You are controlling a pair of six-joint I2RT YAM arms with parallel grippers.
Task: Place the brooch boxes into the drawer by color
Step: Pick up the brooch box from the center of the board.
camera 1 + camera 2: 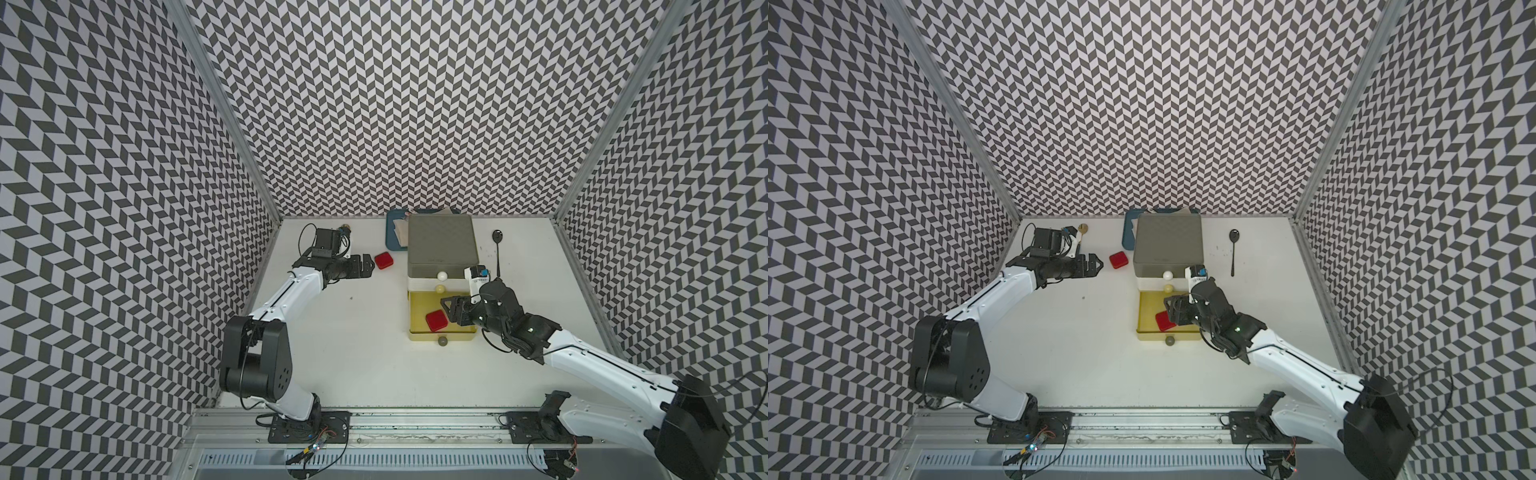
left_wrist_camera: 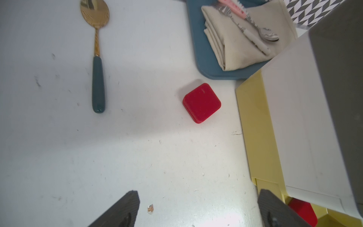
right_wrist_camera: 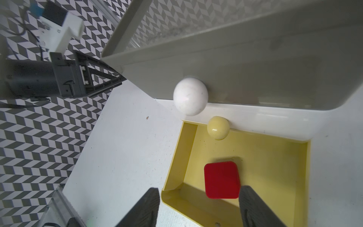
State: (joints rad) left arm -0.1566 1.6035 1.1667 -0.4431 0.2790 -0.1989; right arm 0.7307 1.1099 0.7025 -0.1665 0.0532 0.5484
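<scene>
Drawer: three-tier chest at the back middle of the table. Grey and white tiers shut, yellow bottom tier drawn out toward the robot.

Red box A: flat on the floor of the open yellow bottom tier, near its front wall.

Red box B: on the table, at the robot's left of the chest, near the blue tray, touching neither.

Black and dark blue boxes: none in view.

Right gripper: over the yellow bottom tier, jaws parted wider than red box A, holding nothing. One finger right at the box's edge in the right wrist view; contact not to be told from that angle.

Left gripper: jaws at full spread, empty, well above the table, just beside red box B and pointed at it.

Sundries: gold spoon and black spoon on the table, no part of the task.

Step in hand, by judgement: sorting of the reds, half done, with red box A delivered.

Next move, by judgement: left jaws forward and down to straddle red box B, close, lift, carry over the tier's wall, lower beside red box A. Needed first: right gripper moved aside from above the tier. Also needed: clearance from the pale yellow knob overhanging it.
</scene>
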